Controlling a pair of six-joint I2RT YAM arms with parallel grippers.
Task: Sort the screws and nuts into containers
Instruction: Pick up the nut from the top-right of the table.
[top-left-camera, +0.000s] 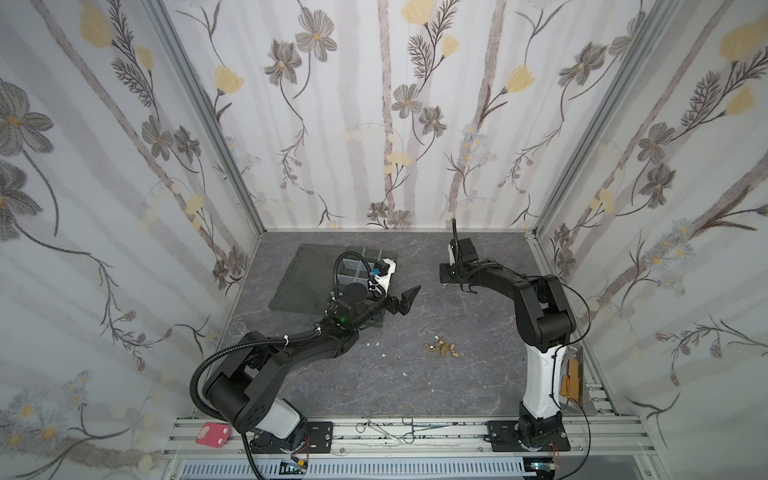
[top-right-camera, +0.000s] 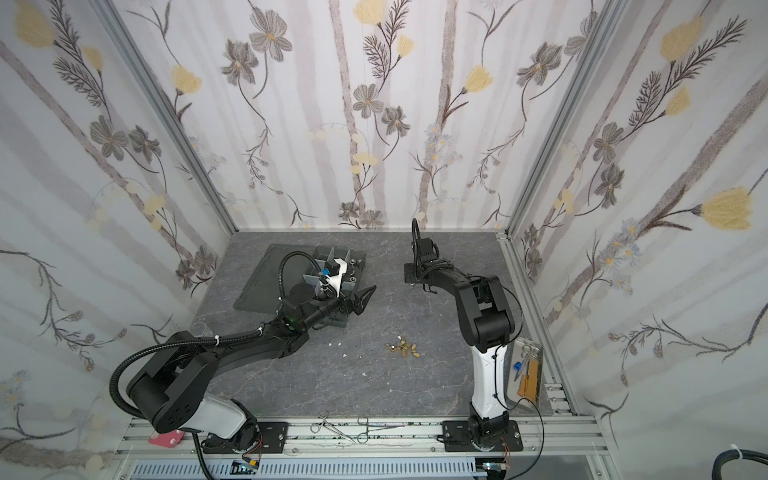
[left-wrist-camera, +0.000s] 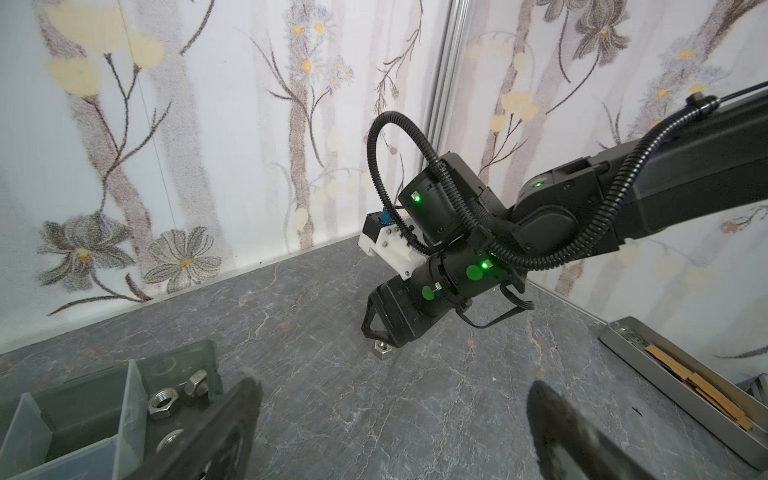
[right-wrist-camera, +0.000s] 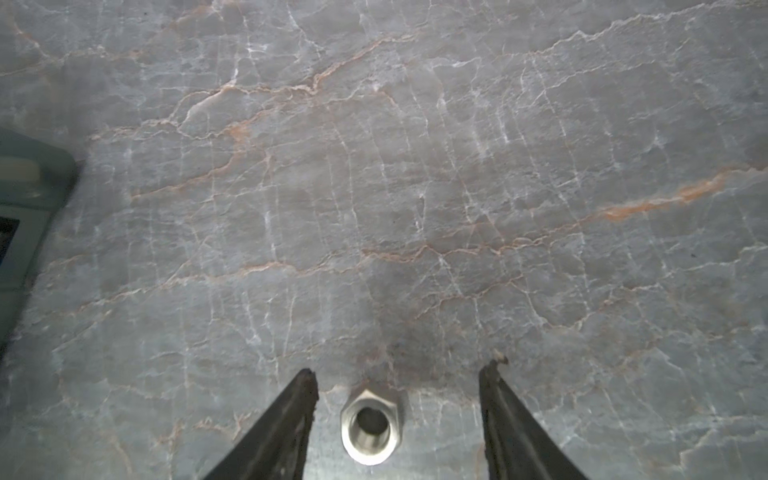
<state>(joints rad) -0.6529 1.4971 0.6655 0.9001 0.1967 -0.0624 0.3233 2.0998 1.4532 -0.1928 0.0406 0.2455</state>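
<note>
A silver hex nut (right-wrist-camera: 370, 426) lies flat on the grey table between the fingers of my right gripper (right-wrist-camera: 399, 370), which is open; neither finger touches it. The left wrist view shows that nut (left-wrist-camera: 381, 350) under the right gripper's tips. My left gripper (top-left-camera: 405, 301) is open and empty, hovering just right of the dark grey organizer box (top-left-camera: 365, 255), whose lid (top-left-camera: 303, 274) lies flat to the left. Silver nuts (left-wrist-camera: 164, 405) sit in one cell of the box (left-wrist-camera: 178, 357). A pile of small brass pieces (top-left-camera: 442, 349) lies on the table towards the front, seen in both top views.
A metal tray (top-right-camera: 528, 374) with tools stands at the right edge beside the right arm's base. Forceps (top-left-camera: 386, 428) lie on the front rail, and a pink pad (top-left-camera: 215, 434) lies at its left end. White specks (top-left-camera: 376, 345) are scattered left of the brass pile.
</note>
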